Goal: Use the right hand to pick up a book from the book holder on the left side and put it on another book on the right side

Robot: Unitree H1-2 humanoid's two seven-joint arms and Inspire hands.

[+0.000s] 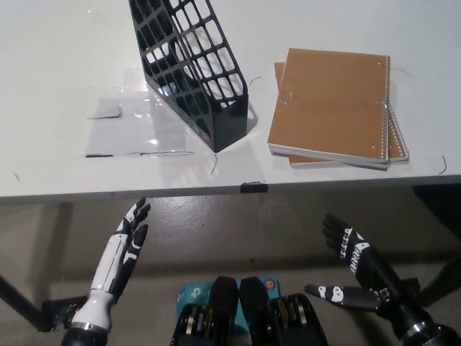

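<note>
A black mesh book holder (193,65) stands on the white table (57,72) left of centre; no book shows inside it. To its right a brown spiral notebook (331,104) lies on top of a second brown notebook (396,148), whose edge peeks out at the bottom right. My black right hand (356,270) hangs open below the table's front edge, at the lower right, holding nothing. My white left hand (122,252) rests open below the table at the lower left.
A clear plastic sheet (133,130) lies flat on the table left of the holder. A small black clip (253,187) sits on the table's front edge. Below is grey floor, with a table leg (18,303) at the lower left.
</note>
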